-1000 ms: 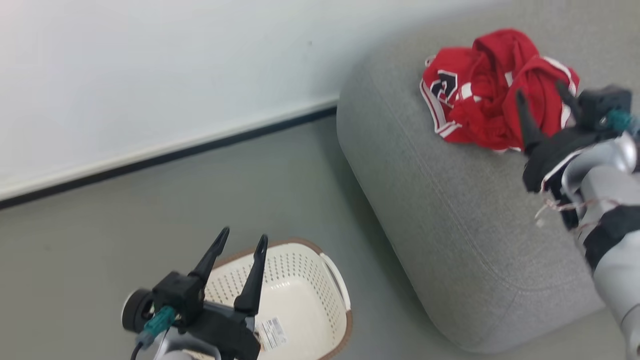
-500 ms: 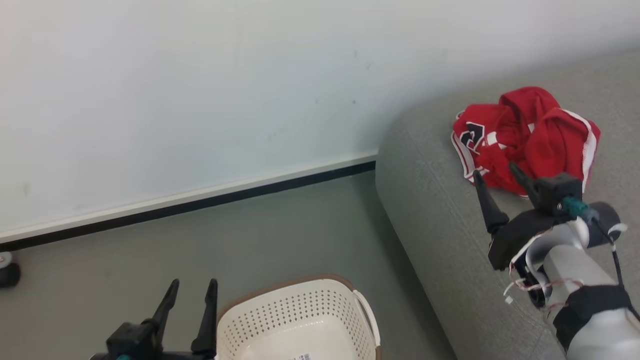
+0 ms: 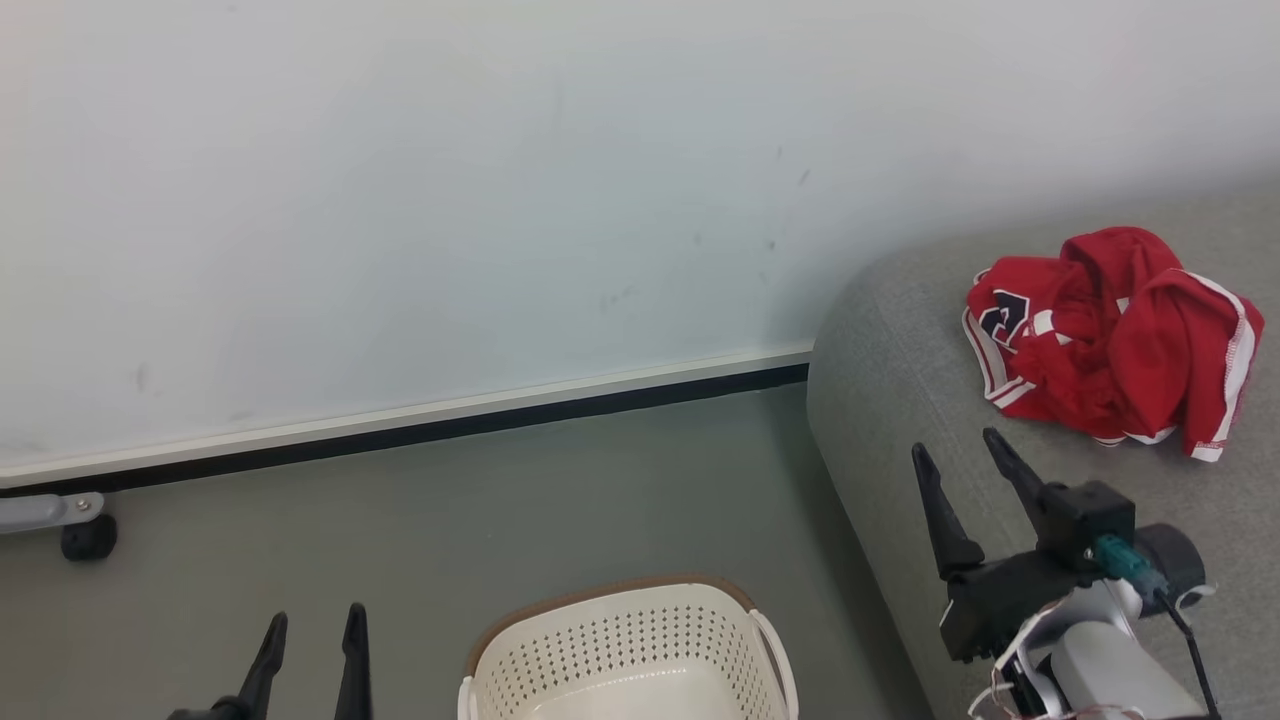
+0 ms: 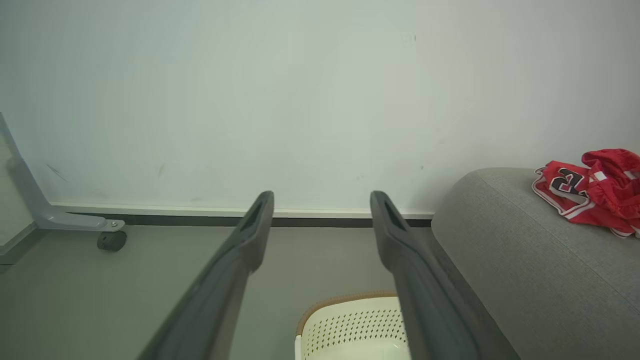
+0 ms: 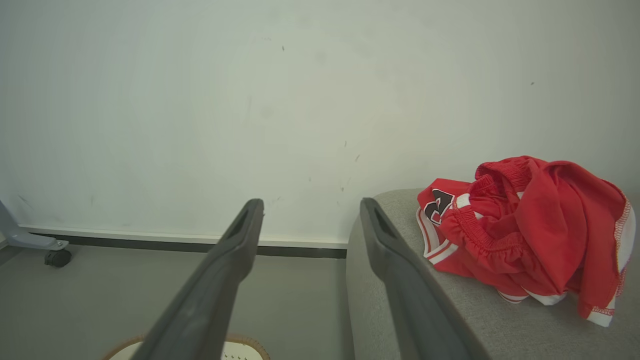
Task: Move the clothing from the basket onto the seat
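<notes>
Evidently the clothing has been let go: it lies as a crumpled red heap on top of the seat, near its far corner, and is touched by nothing. A second ago the right hand was seen with its fingers across the heap. Now bare grey fabric is seen between them, so the hand has been drawn back, although the head camera has also been raised meanwhile. Its fingers are spread wide and nothing is held. The left hand, likewise spread wide and empty, is seen low beside the basket, which stands on the floor near the seat. No garment is seen in the visible part of the basket, so the task is judged not yet done.
</notes>
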`<state>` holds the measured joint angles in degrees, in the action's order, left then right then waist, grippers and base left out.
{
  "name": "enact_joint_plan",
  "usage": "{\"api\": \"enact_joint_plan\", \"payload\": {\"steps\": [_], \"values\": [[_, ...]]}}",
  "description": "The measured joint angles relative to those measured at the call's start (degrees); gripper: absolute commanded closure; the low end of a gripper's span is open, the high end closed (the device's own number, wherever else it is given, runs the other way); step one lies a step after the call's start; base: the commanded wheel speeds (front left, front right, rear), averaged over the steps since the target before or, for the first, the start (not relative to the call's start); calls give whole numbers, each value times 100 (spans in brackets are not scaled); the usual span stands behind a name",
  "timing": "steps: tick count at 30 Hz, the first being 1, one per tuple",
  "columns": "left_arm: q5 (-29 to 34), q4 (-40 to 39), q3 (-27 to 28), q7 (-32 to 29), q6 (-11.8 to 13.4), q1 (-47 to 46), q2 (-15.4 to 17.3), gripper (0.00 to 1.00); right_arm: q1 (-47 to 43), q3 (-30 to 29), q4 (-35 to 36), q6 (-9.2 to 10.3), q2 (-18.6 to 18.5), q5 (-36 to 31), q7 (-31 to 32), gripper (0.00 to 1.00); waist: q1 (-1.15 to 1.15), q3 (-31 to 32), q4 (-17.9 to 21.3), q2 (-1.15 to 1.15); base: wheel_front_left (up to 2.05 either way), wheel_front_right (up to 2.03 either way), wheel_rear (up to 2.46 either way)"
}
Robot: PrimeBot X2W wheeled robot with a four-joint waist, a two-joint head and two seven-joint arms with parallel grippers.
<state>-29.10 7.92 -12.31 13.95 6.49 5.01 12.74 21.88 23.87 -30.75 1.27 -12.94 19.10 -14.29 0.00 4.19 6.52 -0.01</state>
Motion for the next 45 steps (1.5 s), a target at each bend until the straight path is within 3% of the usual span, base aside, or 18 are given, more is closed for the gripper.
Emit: {"api": "enact_joint_plan", "payload": {"steps": [9,21,45], "values": [[16,-160,207,4,13,260,-1,0,-712,-88,902,277,-1,-65,0,0,0,-2,-112,1,0,0,0],[176,-339,276,34,56,367,-7,0,-1578,-377,1781,483,7,-65,-1,0,0,-57,-223,1,0,0,0],[498,-321,409,35,57,363,23,0,-1910,-706,2387,579,105,-156,0,0,0,-198,-297,1,0,0,0]]}}
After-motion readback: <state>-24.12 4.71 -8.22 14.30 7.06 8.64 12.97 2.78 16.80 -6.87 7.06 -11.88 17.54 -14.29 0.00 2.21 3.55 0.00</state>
